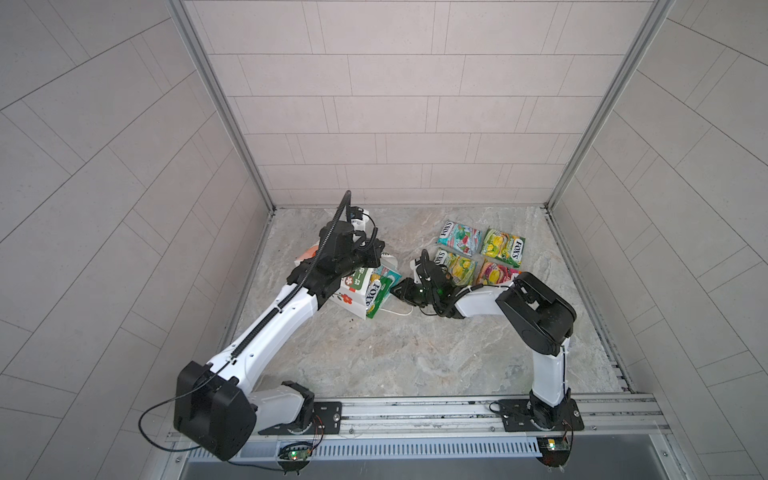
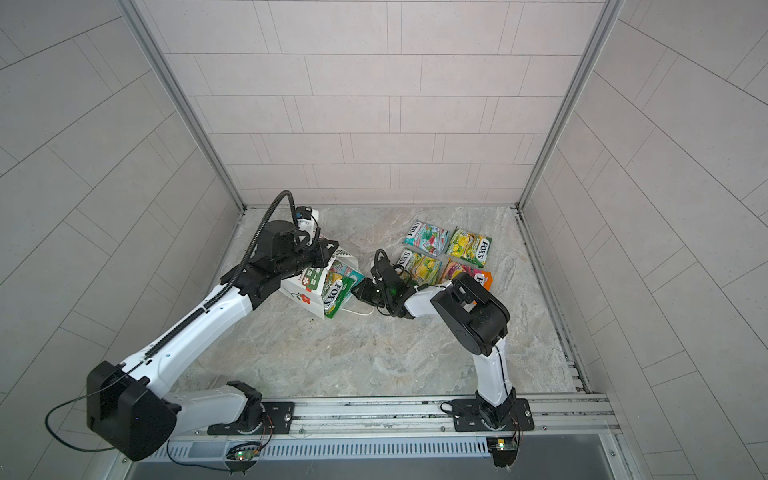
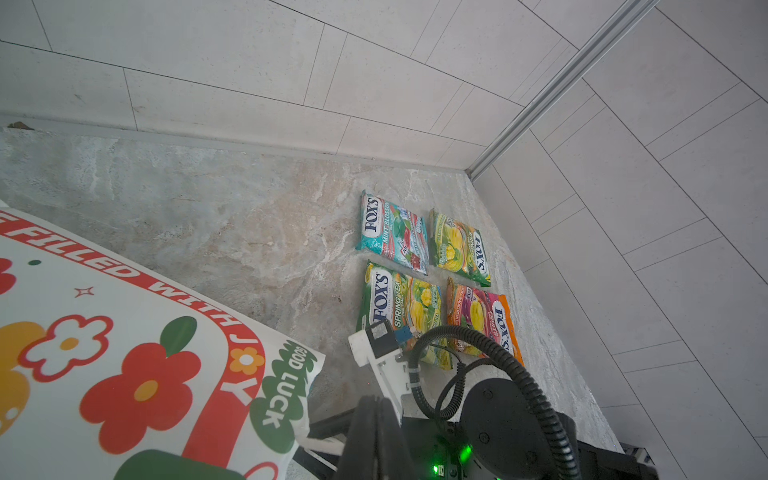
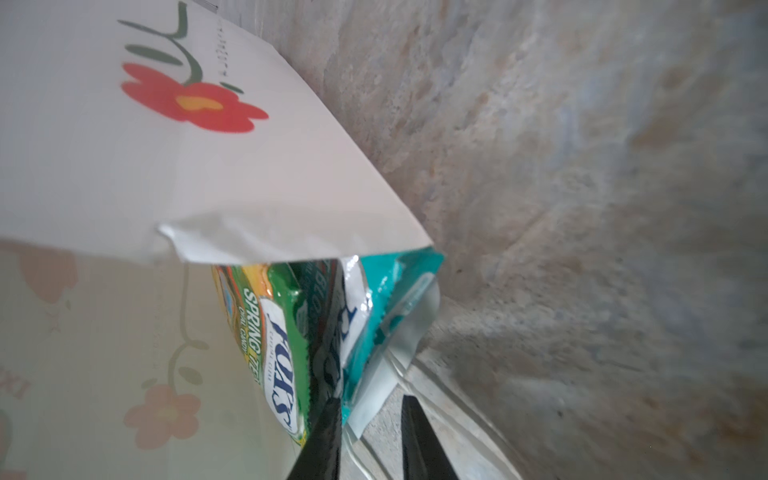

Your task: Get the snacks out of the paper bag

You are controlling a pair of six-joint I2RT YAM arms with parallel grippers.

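- The paper bag (image 1: 351,299) lies tipped over at left of centre in both top views, with its mouth turned to the right. The left hand (image 1: 370,251) is clenched, I judge on the bag's upper edge at the mouth, but its tips are hidden.
- Two snacks stick out of the mouth: the green Spring Tea packet (image 4: 282,332) and the teal packet (image 4: 399,282). Their long axes run along the bag.
- The right hand (image 4: 370,401) is the nearer one, just right of the mouth. Its jaws stand apart around the teal packet's end and are not yet pinching it.

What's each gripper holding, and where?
Left gripper: shut on paper bag, upper side, exact spot hidden. Right gripper: open around teal packet end, nothing held yet.
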